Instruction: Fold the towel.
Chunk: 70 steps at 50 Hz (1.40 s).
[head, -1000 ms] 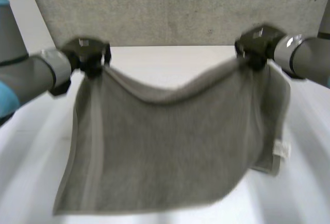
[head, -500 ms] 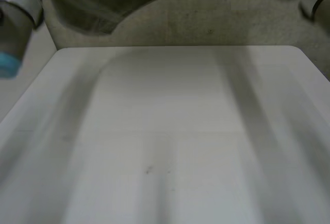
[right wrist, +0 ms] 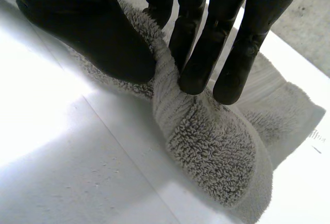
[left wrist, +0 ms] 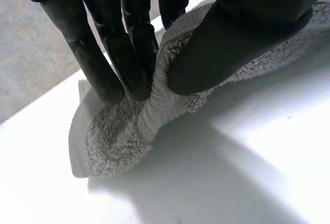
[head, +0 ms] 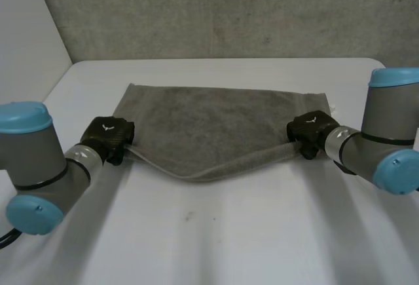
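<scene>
Fingers pinching towel, now on table.

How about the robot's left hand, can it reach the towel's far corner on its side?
Probably yes, once it lets go: the left hand pinches the towel at its near corner, and nothing blocks the way to the far corner.

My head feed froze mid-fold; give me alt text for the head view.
A grey towel lies spread on the white table, each near corner pinched by a black hand: left hand, right hand. The near edge bows toward the camera between them.
</scene>
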Each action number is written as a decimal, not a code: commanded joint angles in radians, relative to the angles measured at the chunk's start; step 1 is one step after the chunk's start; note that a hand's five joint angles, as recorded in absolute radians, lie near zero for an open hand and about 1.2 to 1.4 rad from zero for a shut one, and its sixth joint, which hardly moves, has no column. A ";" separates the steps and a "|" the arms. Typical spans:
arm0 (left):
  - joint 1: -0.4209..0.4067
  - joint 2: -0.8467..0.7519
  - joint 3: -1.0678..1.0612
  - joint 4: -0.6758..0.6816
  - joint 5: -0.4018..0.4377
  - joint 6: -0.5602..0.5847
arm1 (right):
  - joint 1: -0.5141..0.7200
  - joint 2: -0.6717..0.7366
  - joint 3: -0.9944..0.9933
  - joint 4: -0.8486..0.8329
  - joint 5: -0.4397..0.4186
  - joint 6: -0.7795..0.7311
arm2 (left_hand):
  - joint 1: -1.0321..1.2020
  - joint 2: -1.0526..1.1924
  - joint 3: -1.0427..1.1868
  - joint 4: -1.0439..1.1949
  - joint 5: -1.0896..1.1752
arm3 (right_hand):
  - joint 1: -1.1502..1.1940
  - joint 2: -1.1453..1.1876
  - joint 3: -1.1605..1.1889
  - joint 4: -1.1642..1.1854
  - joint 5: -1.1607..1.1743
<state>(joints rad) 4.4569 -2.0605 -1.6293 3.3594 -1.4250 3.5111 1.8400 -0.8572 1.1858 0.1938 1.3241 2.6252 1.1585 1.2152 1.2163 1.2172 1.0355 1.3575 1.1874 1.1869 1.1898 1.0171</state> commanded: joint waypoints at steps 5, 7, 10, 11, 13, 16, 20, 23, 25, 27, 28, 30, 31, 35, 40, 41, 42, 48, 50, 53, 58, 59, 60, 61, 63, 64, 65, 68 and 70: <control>-0.013 0.141 -0.092 0.029 0.001 -0.003 | -0.021 -0.198 0.164 -0.002 -0.049 0.006 | 0.238 0.181 0.180 0.179 0.186 | -0.766 -0.596 -0.595 -0.598 -0.600; -0.013 0.143 -0.099 0.041 0.000 -0.003 | -0.033 -0.201 0.161 0.003 -0.048 0.004 | 0.238 0.181 0.180 0.179 0.186 | -0.849 -0.679 -0.678 -0.681 -0.683; -0.013 0.143 -0.113 0.064 0.001 -0.003 | -0.045 -0.197 0.143 0.007 -0.046 0.001 | 0.238 0.181 0.180 0.179 0.186 | -0.917 -0.747 -0.746 -0.749 -0.751; -0.010 0.143 -0.116 0.071 0.000 -0.003 | -0.051 -0.194 0.129 0.009 -0.046 -0.002 | 0.238 0.181 0.180 0.179 0.186 | -0.920 -0.750 -0.750 -0.753 -0.754; -0.010 0.143 -0.119 0.072 0.001 -0.003 | -0.056 -0.189 0.111 0.013 -0.046 -0.004 | 0.238 0.181 0.180 0.179 0.186 | -0.920 -0.750 -0.750 -0.753 -0.754; -0.011 0.140 -0.124 0.072 0.001 -0.003 | -0.061 -0.174 0.069 0.045 -0.045 -0.014 | 0.238 0.181 0.180 0.179 0.186 | -0.912 -0.741 -0.741 -0.744 -0.746; -0.013 0.138 -0.124 0.072 0.001 -0.003 | -0.061 -0.143 0.023 0.107 -0.037 -0.051 | 0.238 0.181 0.180 0.179 0.186 | -0.903 -0.733 -0.732 -0.735 -0.737; -0.011 0.138 -0.124 0.072 0.001 -0.003 | -0.059 -0.109 -0.023 0.157 -0.031 -0.108 | 0.238 0.181 0.180 0.179 0.186 | -0.903 -0.733 -0.732 -0.735 -0.737; -0.010 0.140 -0.124 0.072 0.001 -0.003 | -0.058 -0.091 -0.048 0.168 -0.029 -0.137 | 0.238 0.181 0.180 0.179 0.186 | -0.903 -0.733 -0.732 -0.735 -0.737; -0.010 0.141 -0.124 0.072 0.001 -0.003 | -0.056 -0.048 -0.110 0.174 -0.028 -0.175 | 0.238 0.181 0.180 0.179 0.186 | -0.888 -0.718 -0.717 -0.720 -0.722; -0.010 0.141 -0.124 0.072 0.001 -0.003 | -0.056 -0.048 -0.110 0.174 -0.028 -0.175 | 0.238 0.181 0.180 0.179 0.186 | -0.888 -0.718 -0.717 -0.720 -0.722; -0.011 0.141 -0.124 0.072 0.001 -0.003 | -0.048 0.010 -0.191 0.187 -0.025 -0.186 | 0.238 0.181 0.180 0.179 0.186 | -0.865 -0.695 -0.694 -0.697 -0.699; -0.011 0.141 -0.124 0.072 0.001 -0.003 | -0.048 0.010 -0.192 0.187 -0.025 -0.186 | 0.238 0.181 0.180 0.179 0.186 | -0.864 -0.694 -0.694 -0.697 -0.699; -0.011 0.141 -0.124 0.072 0.001 -0.003 | -0.041 0.102 -0.320 0.249 0.004 -0.191 | 0.238 0.181 0.180 0.179 0.186 | -0.847 -0.677 -0.676 -0.679 -0.681; -0.010 0.140 -0.126 0.072 0.001 -0.003 | -0.016 0.210 -0.466 0.324 0.038 -0.192 | 0.238 0.181 0.180 0.179 0.186 | -0.815 -0.645 -0.644 -0.647 -0.649; -0.008 0.140 -0.126 0.074 0.001 -0.003 | -0.016 0.210 -0.466 0.325 0.038 -0.192 | 0.238 0.181 0.180 0.179 0.186 | -0.815 -0.644 -0.644 -0.647 -0.649; -0.008 0.140 -0.126 0.074 0.001 -0.003 | -0.015 0.233 -0.492 0.341 0.040 -0.197 | 0.238 0.181 0.180 0.179 0.186 | -0.803 -0.633 -0.632 -0.635 -0.637; -0.004 0.137 -0.126 0.078 0.001 -0.003 | -0.007 0.296 -0.554 0.388 0.044 -0.206 | 0.238 0.181 0.180 0.179 0.186 | -0.727 -0.557 -0.556 -0.559 -0.561; -0.004 0.135 -0.124 0.078 0.001 -0.003 | -0.007 0.300 -0.560 0.394 0.046 -0.206 | 0.238 0.181 0.180 0.179 0.186 | -0.663 -0.492 -0.492 -0.495 -0.497; -0.001 0.132 -0.123 0.080 0.001 -0.003 | -0.007 0.297 -0.563 0.395 0.046 -0.205 | 0.238 0.181 0.180 0.179 0.186 | -0.487 -0.317 -0.316 -0.319 -0.321; 0.001 0.131 -0.120 0.080 0.001 -0.003 | -0.007 0.287 -0.555 0.401 0.046 -0.202 | 0.238 0.181 0.180 0.179 0.186 | -0.298 -0.128 -0.128 -0.131 -0.132; 0.001 0.129 -0.119 0.080 0.001 -0.003 | -0.007 0.283 -0.554 0.406 0.046 -0.202 | 0.238 0.181 0.180 0.179 0.186 | -0.254 -0.084 -0.084 -0.087 -0.088; 0.001 0.129 -0.119 0.080 0.001 -0.003 | -0.007 0.283 -0.554 0.406 0.046 -0.202 | 0.238 0.181 0.180 0.179 0.186 | -0.254 -0.084 -0.083 -0.086 -0.088; 0.001 0.129 -0.119 0.080 0.001 -0.003 | -0.008 0.280 -0.552 0.412 0.046 -0.203 | 0.238 0.181 0.180 0.179 0.186 | -0.216 -0.046 -0.045 -0.048 -0.050; 0.001 0.129 -0.121 0.080 0.001 -0.003 | -0.008 0.276 -0.549 0.418 0.046 -0.203 | 0.238 0.181 0.180 0.179 0.186 | -0.186 -0.016 -0.016 -0.019 -0.020; 0.001 0.131 -0.121 0.080 0.001 -0.003 | -0.008 0.270 -0.546 0.424 0.046 -0.203 | 0.238 0.181 0.180 0.179 0.186 | -0.186 -0.016 -0.016 -0.019 -0.020; 0.001 0.131 -0.121 0.080 0.001 -0.003 | -0.008 0.270 -0.546 0.424 0.046 -0.203 | 0.238 0.181 0.180 0.179 0.186 | -0.186 -0.016 -0.016 -0.019 -0.020; 0.002 0.131 -0.123 0.078 0.001 -0.003 | -0.008 0.251 -0.538 0.431 0.046 -0.202 | 0.238 0.181 0.180 0.179 0.186 | -0.186 -0.016 -0.016 -0.019 -0.020; 0.002 0.131 -0.121 0.080 0.001 -0.003 | -0.010 0.238 -0.522 0.432 0.046 -0.203 | 0.238 0.181 0.180 0.179 0.186 | -0.186 -0.016 -0.016 -0.019 -0.020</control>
<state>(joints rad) 4.4581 -1.9305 -1.7499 3.4392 -1.4236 3.5082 1.8318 -0.5877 0.6388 0.6147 1.3698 2.4231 1.1585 1.2152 1.2163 1.2172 1.0355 1.1552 1.0083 1.0091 1.0093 0.8275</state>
